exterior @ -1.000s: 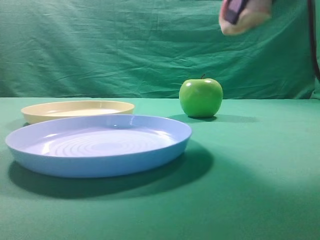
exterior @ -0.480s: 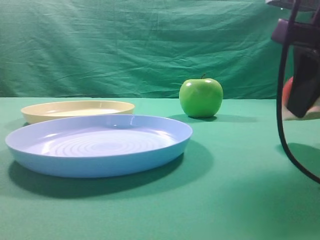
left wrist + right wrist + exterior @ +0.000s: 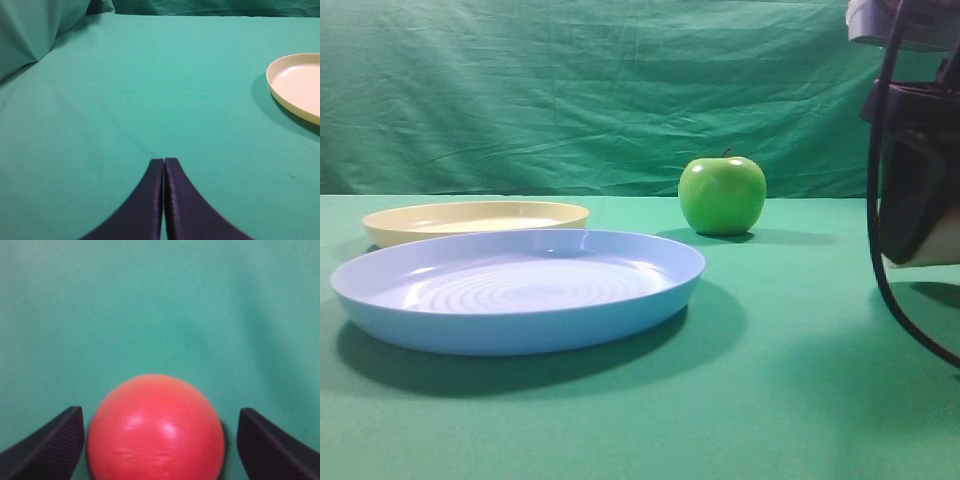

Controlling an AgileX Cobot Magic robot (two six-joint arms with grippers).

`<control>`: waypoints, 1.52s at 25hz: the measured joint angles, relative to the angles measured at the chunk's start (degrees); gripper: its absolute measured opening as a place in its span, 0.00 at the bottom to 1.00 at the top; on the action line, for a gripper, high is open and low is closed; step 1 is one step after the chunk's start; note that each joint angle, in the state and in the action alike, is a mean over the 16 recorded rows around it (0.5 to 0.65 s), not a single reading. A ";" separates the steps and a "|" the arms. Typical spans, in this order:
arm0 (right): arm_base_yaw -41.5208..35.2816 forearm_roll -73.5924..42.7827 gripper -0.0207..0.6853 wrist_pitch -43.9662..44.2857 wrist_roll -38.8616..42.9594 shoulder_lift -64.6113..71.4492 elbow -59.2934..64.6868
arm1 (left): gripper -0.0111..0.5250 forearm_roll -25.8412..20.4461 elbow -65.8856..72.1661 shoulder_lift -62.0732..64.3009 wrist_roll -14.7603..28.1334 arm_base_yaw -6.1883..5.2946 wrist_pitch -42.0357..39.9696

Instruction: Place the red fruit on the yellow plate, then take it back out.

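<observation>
Between the spread fingers of the right gripper point(image 3: 157, 440) sits the red fruit point(image 3: 156, 429), ungripped. Far left lies the yellow plate point(image 3: 475, 220). Left gripper point(image 3: 163, 162) is pressed together.

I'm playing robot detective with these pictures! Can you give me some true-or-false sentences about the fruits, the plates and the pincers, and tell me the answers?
1. The yellow plate has nothing on it. True.
2. The red fruit sits between the fingers of the right pincer, which stand wide apart. True; there are gaps on both sides.
3. The green apple lies in the blue plate. False; it stands on the green cloth behind that plate.
4. The left pincer is wide open. False; its fingers are pressed together with nothing between them.
5. The blue plate holds a banana. False; nothing is on it.
</observation>
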 joint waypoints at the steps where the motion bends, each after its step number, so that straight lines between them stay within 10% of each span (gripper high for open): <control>1: -0.34 -0.12 0.79 1.08 0.15 -0.75 -0.78 | 0.02 0.00 0.00 0.00 0.00 0.00 0.00; 20: -3.34 -0.82 0.08 23.17 2.00 -26.09 -12.38 | 0.02 0.00 0.00 0.00 0.00 0.00 0.00; 38: -3.34 -1.42 0.03 24.42 5.17 -57.34 -6.18 | 0.02 0.00 0.00 0.00 0.00 0.00 0.00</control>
